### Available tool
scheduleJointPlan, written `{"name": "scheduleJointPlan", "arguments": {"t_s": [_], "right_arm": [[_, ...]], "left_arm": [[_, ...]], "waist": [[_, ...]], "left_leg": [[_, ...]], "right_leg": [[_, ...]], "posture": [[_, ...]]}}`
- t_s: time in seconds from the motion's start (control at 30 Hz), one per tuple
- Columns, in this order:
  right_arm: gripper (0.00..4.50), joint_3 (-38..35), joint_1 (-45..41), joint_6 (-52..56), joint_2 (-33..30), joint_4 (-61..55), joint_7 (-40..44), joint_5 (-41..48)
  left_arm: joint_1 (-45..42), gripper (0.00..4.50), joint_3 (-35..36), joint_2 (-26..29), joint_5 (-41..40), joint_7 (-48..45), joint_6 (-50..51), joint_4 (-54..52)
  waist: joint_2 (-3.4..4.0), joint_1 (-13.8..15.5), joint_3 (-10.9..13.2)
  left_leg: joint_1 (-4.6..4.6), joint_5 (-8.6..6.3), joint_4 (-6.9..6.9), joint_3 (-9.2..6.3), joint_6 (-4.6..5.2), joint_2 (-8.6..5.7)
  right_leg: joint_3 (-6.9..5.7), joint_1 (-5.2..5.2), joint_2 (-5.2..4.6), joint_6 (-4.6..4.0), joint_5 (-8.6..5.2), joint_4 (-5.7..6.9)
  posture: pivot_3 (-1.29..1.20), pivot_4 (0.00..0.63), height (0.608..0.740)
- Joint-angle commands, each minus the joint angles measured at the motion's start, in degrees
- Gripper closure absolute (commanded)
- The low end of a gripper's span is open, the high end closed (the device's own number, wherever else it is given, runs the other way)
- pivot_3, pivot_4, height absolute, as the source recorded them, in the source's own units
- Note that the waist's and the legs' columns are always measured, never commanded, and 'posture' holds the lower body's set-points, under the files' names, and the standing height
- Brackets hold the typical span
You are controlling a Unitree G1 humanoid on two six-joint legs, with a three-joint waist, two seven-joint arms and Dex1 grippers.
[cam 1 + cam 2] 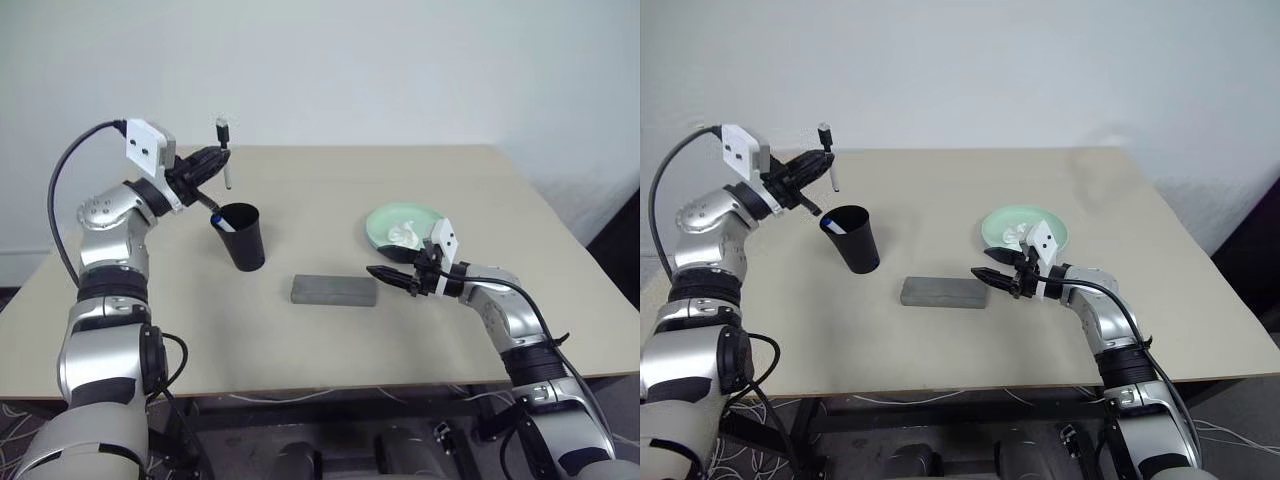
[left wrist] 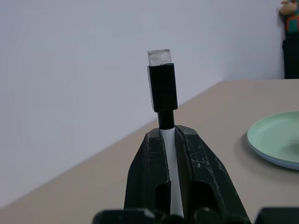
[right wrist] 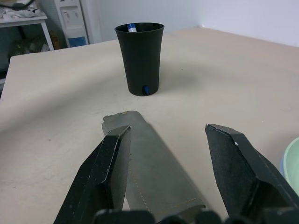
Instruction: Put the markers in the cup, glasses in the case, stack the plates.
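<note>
While raised, left gripper clamps marker

The cup stands just below and beside the left fingers, its mouth partly taken by the blue-capped marker. Bare surface lies open beyond them. The case lies between and ahead of the spread right fingers; the plates sit close behind them.

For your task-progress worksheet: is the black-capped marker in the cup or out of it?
Out. The left tool grips the black-capped marker upright above the cup, which already holds the blue-capped marker.
</note>
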Motion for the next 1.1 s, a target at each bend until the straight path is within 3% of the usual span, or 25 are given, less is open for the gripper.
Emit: {"name": "scheduleJointPlan", "arguments": {"t_s": [0.03, 0.57, 0.7, 0.93, 1.1], "right_arm": [[1.75, -1.0, -1.2, -1.0, 0.0, -1.1, -0.2, 0.4], [1.75, -1.0, -0.7, -0.9, -0.1, -1.8, -0.3, 0.6], [1.75, -1.0, -0.8, -0.9, -0.1, -1.6, -0.3, 0.5], [1.75, -1.0, -0.7, -1.0, -0.1, -1.6, -0.2, 0.5], [1.75, -0.9, -0.6, -0.9, -0.3, -1.7, 0.1, 0.6]], "left_arm": [[-0.4, 4.43, 1.9, -0.9, -0.9, 1.1, -2.8, 1.6], [0.9, 4.43, 3.0, -3.3, 0.3, 1.3, -6.3, 8.8], [1.1, 3.38, 3.4, -3.8, -0.2, 0.9, -5.8, 9.3], [1.4, 1.03, 3.1, -4.0, 0.4, 0.9, -6.4, 9.3], [1.1, 1.03, 3.8, -4.0, -0.2, 1.9, -7.3, 8.4]], "waist": [[0.0, 0.0, 0.0], [0.0, 0.0, 0.0], [0.0, 0.0, 0.0], [0.0, 0.0, 0.0], [0.0, 0.0, 0.0]], "left_leg": [[0.0, 0.0, 0.0, 0.01, 0.0, 0.0], [0.01, 0.0, 0.0, 0.01, 0.0, 0.0], [0.01, 0.0, 0.0, 0.01, 0.0, -0.01], [0.01, 0.0, 0.0, 0.01, 0.0, 0.0], [0.01, 0.0, -0.01, 0.01, 0.0, 0.0]], "right_leg": [[0.0, 0.0, 0.0, 0.0, 0.0, 0.0], [0.0, 0.01, 0.01, 0.0, 0.0, 0.0], [0.0, 0.01, 0.01, 0.0, 0.0, 0.0], [0.0, 0.01, 0.01, 0.0, 0.0, 0.0], [-0.01, 0.01, 0.01, 0.0, 0.0, 0.0]], "posture": [[0.0, 0.0, 0.737], [0.0, 0.0, 0.737], [0.0, 0.0, 0.737], [0.0, 0.0, 0.737], [0.0, 0.0, 0.737]]}}
